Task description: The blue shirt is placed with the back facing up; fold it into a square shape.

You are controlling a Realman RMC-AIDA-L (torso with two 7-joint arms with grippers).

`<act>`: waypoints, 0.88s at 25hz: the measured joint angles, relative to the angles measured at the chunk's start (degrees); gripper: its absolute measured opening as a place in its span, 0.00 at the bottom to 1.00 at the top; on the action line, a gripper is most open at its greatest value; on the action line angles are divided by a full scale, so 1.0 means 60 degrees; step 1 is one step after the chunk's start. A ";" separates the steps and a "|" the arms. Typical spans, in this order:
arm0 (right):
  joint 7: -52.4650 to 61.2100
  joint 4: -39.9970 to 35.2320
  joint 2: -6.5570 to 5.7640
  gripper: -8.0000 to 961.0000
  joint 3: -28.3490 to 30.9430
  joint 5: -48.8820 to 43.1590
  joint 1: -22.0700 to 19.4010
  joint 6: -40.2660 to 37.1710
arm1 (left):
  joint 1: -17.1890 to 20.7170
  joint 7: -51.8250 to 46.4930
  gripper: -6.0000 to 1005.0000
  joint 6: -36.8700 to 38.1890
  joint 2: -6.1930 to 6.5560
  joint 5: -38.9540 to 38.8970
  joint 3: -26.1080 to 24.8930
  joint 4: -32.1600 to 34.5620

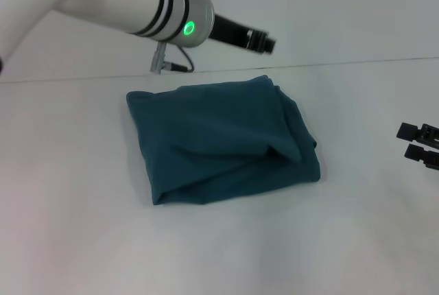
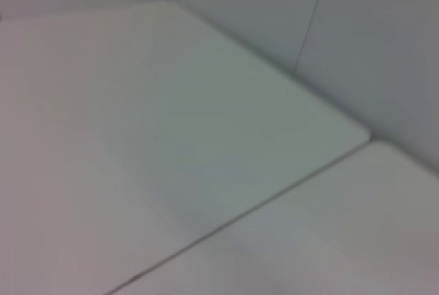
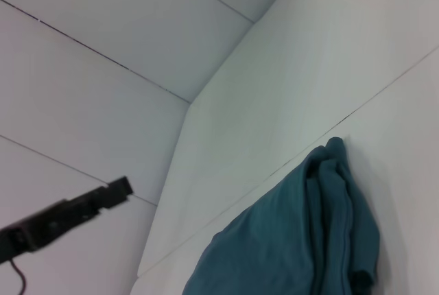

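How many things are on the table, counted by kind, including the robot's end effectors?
Cloth: 1, the blue shirt, folded into a rough square on the white table
End effectors: 2, the left end effector raised beyond the shirt, the right end effector at the table's right edge
Total: 3

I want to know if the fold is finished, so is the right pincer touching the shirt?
Apart. In the head view the right pincer sits at the table's right edge, with bare white table plainly between it and the folded shirt.
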 joint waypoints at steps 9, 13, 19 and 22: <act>0.0023 0.0000 -0.0107 0.96 0.0028 -0.0132 -0.0004 -0.0002 | 0.1087 0.0408 0.64 0.1186 0.0046 -0.2120 -0.2209 0.0204; 0.0152 -0.0064 -0.0219 0.96 0.0022 -0.0560 0.0122 0.0004 | 0.1805 0.0475 0.66 0.2067 0.0071 -0.2989 -0.3214 -0.0051; 0.0536 -0.0151 -0.0537 0.96 0.0011 -0.1409 0.0482 -0.0125 | 0.2880 0.0995 0.67 0.3694 0.0224 -0.3106 -0.4565 -0.0393; 0.0722 -0.0177 -0.0679 0.96 -0.0005 -0.1710 0.0697 -0.0203 | 0.3191 0.1189 0.67 0.4116 0.0384 -0.2930 -0.5057 -0.0680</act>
